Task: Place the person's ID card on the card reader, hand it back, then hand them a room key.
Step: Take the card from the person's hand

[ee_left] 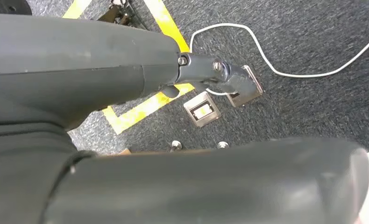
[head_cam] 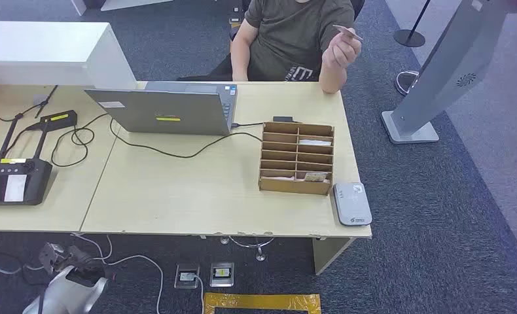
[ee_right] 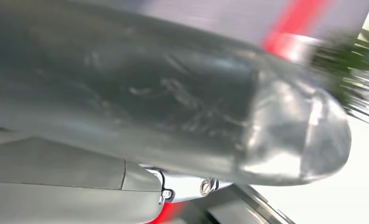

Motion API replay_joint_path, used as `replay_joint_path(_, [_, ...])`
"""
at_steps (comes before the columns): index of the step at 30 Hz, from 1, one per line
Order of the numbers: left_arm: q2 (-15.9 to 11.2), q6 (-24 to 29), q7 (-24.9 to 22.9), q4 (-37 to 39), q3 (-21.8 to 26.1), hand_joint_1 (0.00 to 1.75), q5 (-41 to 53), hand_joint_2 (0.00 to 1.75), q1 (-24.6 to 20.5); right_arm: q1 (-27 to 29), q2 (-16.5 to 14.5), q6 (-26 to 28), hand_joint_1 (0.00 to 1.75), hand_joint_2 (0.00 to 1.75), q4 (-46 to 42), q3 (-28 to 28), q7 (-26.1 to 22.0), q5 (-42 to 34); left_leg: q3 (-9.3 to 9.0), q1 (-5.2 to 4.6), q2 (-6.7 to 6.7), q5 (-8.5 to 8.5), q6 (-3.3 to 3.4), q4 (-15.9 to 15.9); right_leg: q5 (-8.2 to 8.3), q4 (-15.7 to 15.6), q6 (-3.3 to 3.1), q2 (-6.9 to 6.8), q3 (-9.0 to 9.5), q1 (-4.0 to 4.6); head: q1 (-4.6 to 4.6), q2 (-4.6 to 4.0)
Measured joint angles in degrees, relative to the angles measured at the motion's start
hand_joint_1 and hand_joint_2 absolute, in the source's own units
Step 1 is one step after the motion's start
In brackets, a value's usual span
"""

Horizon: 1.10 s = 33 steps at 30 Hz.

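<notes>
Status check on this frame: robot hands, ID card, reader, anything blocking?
Left robot hand hangs over floor, holding nothing. ID card in person's hand. Card reader bare, beside card rack.

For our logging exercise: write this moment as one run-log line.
stage: before handover | ID card: held up by person | card reader: bare | left hand: hanging, holds nothing

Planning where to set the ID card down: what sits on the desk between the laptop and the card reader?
In the head view, the cardboard organizer stands between the laptop and the card reader.
</notes>
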State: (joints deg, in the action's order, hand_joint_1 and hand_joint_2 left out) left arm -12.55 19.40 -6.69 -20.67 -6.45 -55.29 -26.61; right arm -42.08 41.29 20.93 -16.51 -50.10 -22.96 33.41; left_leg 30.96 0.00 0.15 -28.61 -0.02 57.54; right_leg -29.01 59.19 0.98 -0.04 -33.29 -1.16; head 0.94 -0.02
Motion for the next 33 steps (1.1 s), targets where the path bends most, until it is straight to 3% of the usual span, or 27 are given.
replay_joint_path(7, [0.62, 0.03, 0.00, 0.06, 0.00, 0.00, -0.01, 0.00, -1.26, -13.11, 3.18, -6.83, 0.00, 0.00, -1.91, 7.68, 2.83, -3.82, 0.09, -0.04, -0.20, 0.13, 0.07, 0.00, 0.02, 0.06, 0.01, -0.24, 0.02, -0.02, -0.08, 0.00])
replay_joint_path(11, [1.15, -0.17, -0.15, 0.15, -0.02, 0.00, -0.01, 0.00, -2.32, -20.95, 3.02, -11.64, 0.00, 0.00, -3.85, 17.05, 6.40, -3.91, 0.09, -0.05, -0.18, 0.15, 0.07, 0.00, 0.03, 0.09, 0.01, -0.23, 0.00, -0.02, -0.09, 0.00])
replay_joint_path(17, [2.04, -0.21, -1.10, 0.44, -0.32, 0.00, 0.01, 0.00, -3.38, -27.74, 1.91, -12.23, 0.00, 0.00, -6.23, 32.12, 8.17, -8.07, 0.17, 0.03, -0.37, 0.18, 0.08, 0.00, 0.02, 0.08, 0.01, -0.42, 0.02, 0.07, -0.07, 0.00])
replay_joint_path(21, [2.45, -0.38, -2.10, 0.60, -0.57, 0.00, -0.28, 0.00, -3.99, -30.18, 0.69, -13.33, 0.00, 1.75, -6.70, 38.32, 8.24, -9.17, 0.23, -0.01, -0.38, 0.19, 0.08, 0.00, 0.02, 0.09, 0.01, -0.42, -0.02, 0.03, -0.07, 0.00])
replay_joint_path(27, [3.20, -0.69, -3.26, 1.04, -1.39, 0.00, -9.18, 0.00, -5.99, -34.15, -1.96, -18.41, 0.00, 1.75, -6.98, 51.51, 8.17, -8.93, 0.21, 0.07, -0.56, 0.27, 0.03, 0.01, 0.03, 0.08, 0.01, -0.59, 0.01, 0.10, -0.06, 0.00])
replay_joint_path(33, [3.66, -0.83, -3.62, 1.59, -1.86, 0.00, -10.33, 0.00, -6.58, -35.77, -4.30, -22.77, 0.00, 1.75, -7.84, 61.56, 8.12, -7.59, 0.26, 0.08, -0.81, 0.34, -0.03, 0.01, 0.03, 0.08, 0.00, -0.83, 0.00, 0.12, -0.07, 0.00])
